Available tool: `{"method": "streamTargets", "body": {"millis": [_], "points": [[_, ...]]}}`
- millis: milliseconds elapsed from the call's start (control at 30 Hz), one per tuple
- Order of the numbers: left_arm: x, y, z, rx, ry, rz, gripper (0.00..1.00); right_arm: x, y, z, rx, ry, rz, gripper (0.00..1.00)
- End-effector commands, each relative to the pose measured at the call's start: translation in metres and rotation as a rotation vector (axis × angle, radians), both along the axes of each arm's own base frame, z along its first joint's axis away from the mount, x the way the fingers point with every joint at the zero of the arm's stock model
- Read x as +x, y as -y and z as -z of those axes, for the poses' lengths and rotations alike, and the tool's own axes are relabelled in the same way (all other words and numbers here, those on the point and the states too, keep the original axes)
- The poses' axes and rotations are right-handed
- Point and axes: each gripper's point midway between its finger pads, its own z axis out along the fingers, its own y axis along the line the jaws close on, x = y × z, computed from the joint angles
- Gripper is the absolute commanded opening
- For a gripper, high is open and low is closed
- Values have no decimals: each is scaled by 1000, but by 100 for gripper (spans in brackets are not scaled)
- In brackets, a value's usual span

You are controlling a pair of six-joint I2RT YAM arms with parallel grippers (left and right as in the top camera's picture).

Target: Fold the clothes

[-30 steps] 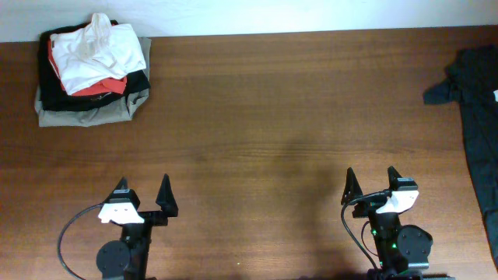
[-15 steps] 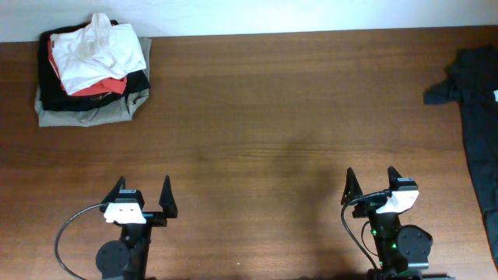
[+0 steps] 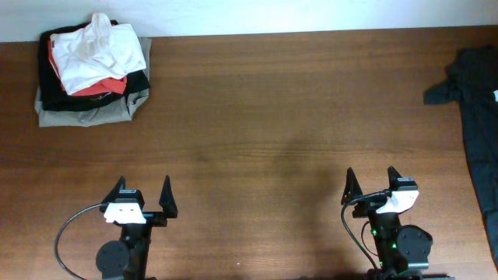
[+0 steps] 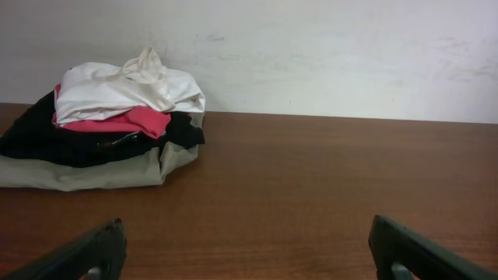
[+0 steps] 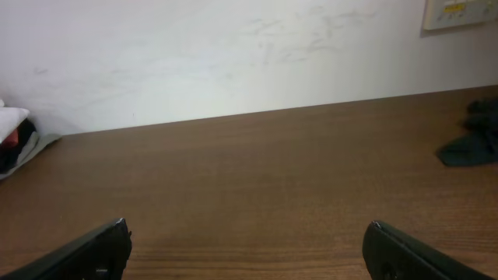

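Observation:
A stack of folded clothes [image 3: 92,68] sits at the table's far left: a white garment on top, then red, black and olive layers. It also shows in the left wrist view [image 4: 109,128]. A dark unfolded garment [image 3: 476,109] lies crumpled at the right edge; a part of it shows in the right wrist view [image 5: 471,144]. My left gripper [image 3: 142,194] is open and empty near the front edge, left of centre. My right gripper [image 3: 371,183] is open and empty near the front edge, right of centre. Both are far from the clothes.
A white wall [image 5: 233,54] runs along the table's far edge, with a wall plate [image 5: 459,12] at the upper right. A cable [image 3: 74,225] loops beside the left arm's wrist. The brown wooden table [image 3: 264,117] spans the view.
The left gripper turned slightly one second ago, squaring up to face the far edge, then held still. The right arm and the clothes have not moved.

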Motion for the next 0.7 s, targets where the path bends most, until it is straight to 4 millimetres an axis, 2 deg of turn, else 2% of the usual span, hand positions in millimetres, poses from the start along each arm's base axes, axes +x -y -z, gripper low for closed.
{"method": "streamTargets", "body": {"millis": [0,667], "points": [[0,1,2,19,3,8,99,0,-1,2,-6,-1,-10,98],[0,1,2,19,3,8,99,0,-1,2,-6,-1,-10,99]]}}
